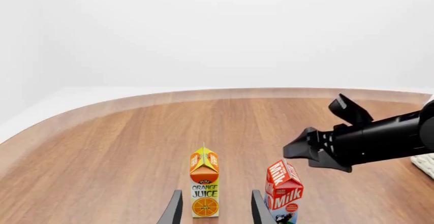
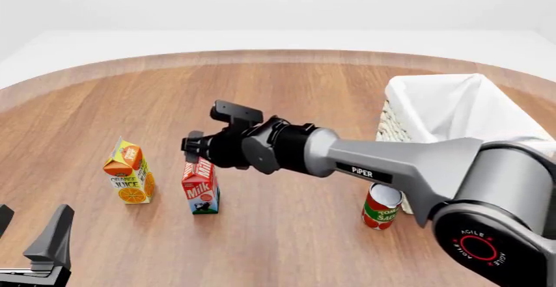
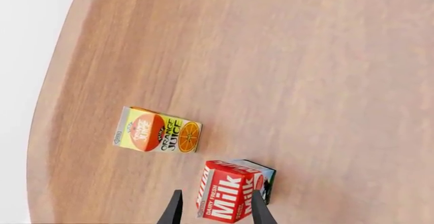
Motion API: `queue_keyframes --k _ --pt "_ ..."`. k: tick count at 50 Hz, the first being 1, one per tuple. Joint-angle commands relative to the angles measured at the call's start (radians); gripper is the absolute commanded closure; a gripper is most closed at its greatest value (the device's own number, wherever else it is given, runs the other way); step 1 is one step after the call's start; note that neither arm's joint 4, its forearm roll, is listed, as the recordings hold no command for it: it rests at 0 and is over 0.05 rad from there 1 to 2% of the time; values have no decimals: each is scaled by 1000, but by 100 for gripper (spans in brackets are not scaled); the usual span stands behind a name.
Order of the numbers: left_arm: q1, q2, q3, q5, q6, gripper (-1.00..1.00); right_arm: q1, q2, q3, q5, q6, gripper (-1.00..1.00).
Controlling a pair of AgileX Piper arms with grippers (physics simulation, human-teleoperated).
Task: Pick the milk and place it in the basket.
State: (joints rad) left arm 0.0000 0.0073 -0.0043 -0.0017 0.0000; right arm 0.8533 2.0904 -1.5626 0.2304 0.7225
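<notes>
Jaws of the right gripper (image 3: 214,210) stand parted and empty, straddling the red top of the milk (image 2: 200,189), which stands upright on the counter (image 2: 287,98) just beside the juice carton (image 2: 129,173). Closing off-centre could tip it into that neighbour. Left gripper (image 1: 214,209) waits open, holding nothing. Across the counter, the basket (image 2: 452,108) lies well apart.

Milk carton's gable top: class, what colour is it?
Red, with white lettering, on the small gable-top milk carton; the right wrist view shows it best.
</notes>
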Motion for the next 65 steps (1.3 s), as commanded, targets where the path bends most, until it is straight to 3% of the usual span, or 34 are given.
queue_keyframes --k 1,65 --pt "0 0 0 0 0 -100 4 18 -17 11 -2 -100" --pt "0 0 0 0 0 -100 0 55 -21 -8 18 -100"
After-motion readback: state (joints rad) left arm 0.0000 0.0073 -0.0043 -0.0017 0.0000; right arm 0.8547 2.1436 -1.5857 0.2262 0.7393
